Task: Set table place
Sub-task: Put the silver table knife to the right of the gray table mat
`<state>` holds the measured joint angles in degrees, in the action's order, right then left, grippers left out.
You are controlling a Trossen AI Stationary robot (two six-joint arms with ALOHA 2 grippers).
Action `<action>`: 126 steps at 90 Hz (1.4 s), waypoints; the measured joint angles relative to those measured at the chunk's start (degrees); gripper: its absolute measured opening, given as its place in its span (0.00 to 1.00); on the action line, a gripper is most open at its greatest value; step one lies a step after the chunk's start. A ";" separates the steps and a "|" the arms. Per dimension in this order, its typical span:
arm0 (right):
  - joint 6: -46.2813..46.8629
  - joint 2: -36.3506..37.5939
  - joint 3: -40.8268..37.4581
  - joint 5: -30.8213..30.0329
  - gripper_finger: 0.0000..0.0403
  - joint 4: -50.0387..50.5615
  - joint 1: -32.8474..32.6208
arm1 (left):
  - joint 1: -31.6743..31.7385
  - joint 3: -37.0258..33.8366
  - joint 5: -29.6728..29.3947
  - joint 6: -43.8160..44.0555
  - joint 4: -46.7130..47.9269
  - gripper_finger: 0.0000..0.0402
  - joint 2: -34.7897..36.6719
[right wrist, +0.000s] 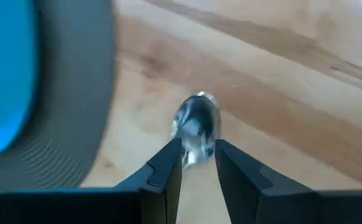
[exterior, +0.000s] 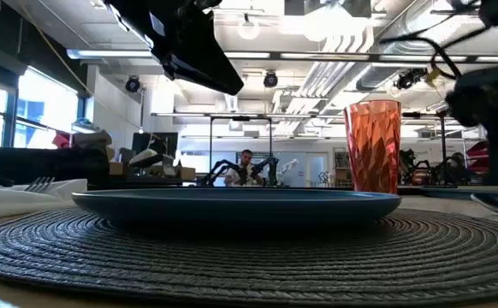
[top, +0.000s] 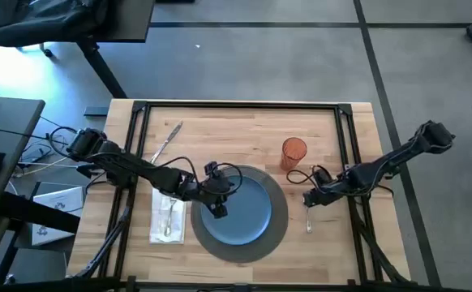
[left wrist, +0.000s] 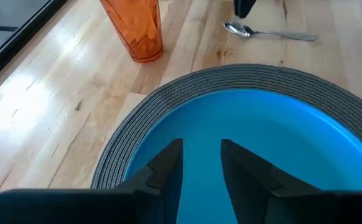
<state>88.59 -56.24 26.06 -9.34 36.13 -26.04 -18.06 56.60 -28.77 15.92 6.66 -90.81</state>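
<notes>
Your round dark grey woven placemat lies near the front middle of the wooden surface, and the blue plate sits centred on it, leaving a ring of weave showing all round. Your left tool hangs over the plate's left part, its fingers spread a little with nothing between them. Just right of the placemat a spoon lies on the wood, and your right tool hovers just above it, fingers open and not around the bowl. An orange tumbler stands upright behind the placemat's right edge. Left of the placemat, a fork rests on a white napkin, and a knife lies farther back.
</notes>
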 joint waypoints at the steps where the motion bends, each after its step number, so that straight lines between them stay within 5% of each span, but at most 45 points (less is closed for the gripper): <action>1: -0.49 0.00 0.52 -0.05 0.20 0.38 0.00 | 0.00 0.00 0.01 0.00 0.01 0.24 0.03; 17: -6.76 0.04 7.12 -4.96 0.20 10.35 0.00 | 0.19 -0.01 -0.11 0.01 2.83 0.24 2.08; 34: -11.67 0.04 8.23 -10.11 0.20 11.20 0.00 | 3.10 0.85 -7.30 8.61 19.01 0.24 7.98; 64: -14.38 0.04 5.54 -12.60 0.21 6.76 0.00 | 23.52 -1.85 0.57 17.81 46.03 0.38 13.18; 105: -20.44 0.02 -2.05 -16.19 0.21 -7.27 0.02 | 52.78 -10.01 12.89 6.48 40.74 0.48 11.70; 126: -25.84 -0.03 -3.90 -17.18 0.21 -12.96 0.02 | 60.72 -9.97 18.37 2.21 41.09 0.47 6.37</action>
<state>62.75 -56.27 22.15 -26.52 23.17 -26.02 42.65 46.63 -10.40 18.13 47.75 -84.44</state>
